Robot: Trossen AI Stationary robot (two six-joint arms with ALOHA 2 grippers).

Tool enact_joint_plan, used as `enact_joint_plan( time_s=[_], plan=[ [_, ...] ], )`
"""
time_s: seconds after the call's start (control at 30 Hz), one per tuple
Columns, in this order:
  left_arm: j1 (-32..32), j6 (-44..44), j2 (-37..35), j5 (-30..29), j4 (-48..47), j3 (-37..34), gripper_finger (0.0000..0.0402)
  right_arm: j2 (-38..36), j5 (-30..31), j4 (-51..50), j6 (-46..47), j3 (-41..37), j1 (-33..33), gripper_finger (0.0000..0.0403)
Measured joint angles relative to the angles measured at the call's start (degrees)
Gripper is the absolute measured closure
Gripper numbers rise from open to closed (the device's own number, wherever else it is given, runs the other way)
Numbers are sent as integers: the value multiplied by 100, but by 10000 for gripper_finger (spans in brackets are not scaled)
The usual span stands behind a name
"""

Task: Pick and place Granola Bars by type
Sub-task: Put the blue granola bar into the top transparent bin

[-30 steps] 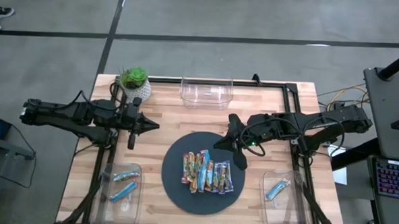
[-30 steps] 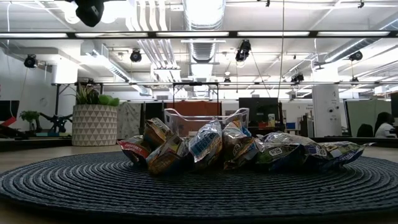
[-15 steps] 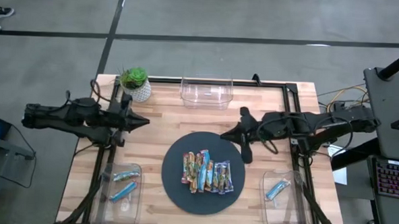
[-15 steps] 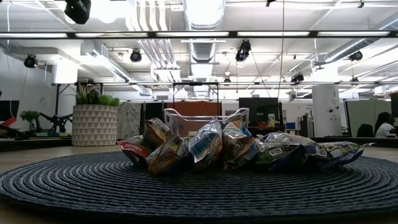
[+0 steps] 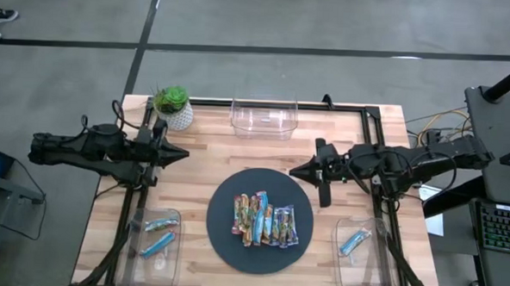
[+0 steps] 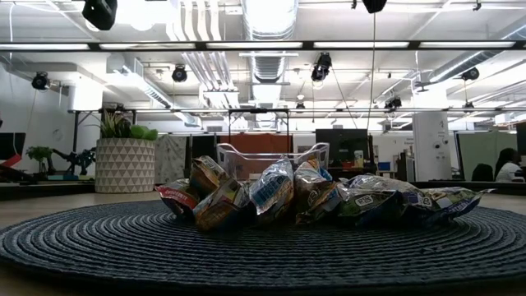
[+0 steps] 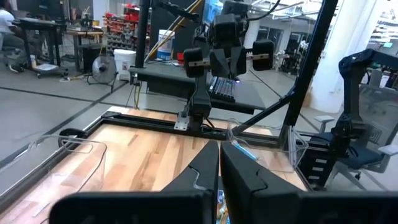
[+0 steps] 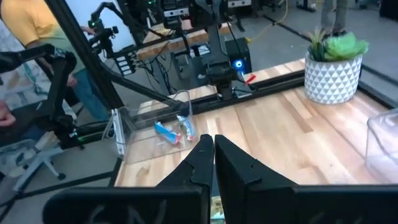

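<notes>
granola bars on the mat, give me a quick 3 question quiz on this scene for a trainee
1. True or false: the left gripper holds a bar.
2. Which clear bin has no bar in it? A) the bin at the table's far edge B) the left bin C) the right bin
3. Where do the unsorted granola bars lie?

Key
1. False. Both the left gripper and the right gripper are shut on nothing, above the table.
2. A. The left bin holds two bars and the right bin one blue bar.
3. In a row on the dark round mat in the middle of the table.
</notes>
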Motion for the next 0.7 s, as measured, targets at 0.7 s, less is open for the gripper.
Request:
enact_joint_plan(
  time_s=[0.7],
  plan=[
    [0,-89,0,-2,0,0,402,272,-19,-9,75,157,0,394]
  ],
)
